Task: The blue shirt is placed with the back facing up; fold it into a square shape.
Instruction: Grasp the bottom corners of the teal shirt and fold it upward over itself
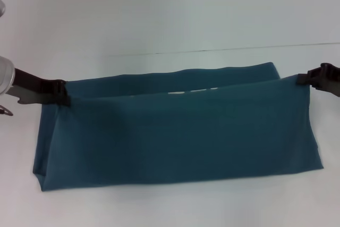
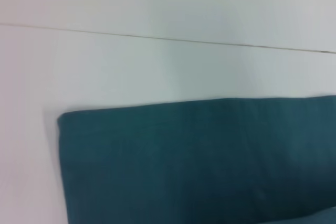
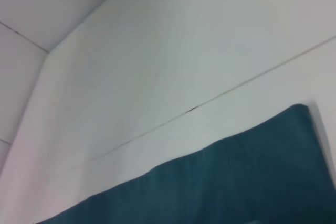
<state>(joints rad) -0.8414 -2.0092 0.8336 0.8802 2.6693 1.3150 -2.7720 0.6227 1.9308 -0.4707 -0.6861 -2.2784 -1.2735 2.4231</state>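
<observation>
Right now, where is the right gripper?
In the head view, the right gripper is at the right edge, shut on the blue shirt's upper right corner.

The head camera is looking forward and down over the white table [image 1: 170,19], taking in the whole blue shirt [image 1: 175,131]. Both wrist cameras are sitting close, each facing one shirt end and the table seam [image 2: 168,39] behind.

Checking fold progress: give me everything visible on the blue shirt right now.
The blue shirt is dark teal soft cloth, plain, folded into a wide band across the white table. Its upper layer is lifted and stretched between the left gripper and right gripper, each pinching an upper corner. A back layer shows behind, with a small white patch in the gap. The lower edge rests on the table.
</observation>
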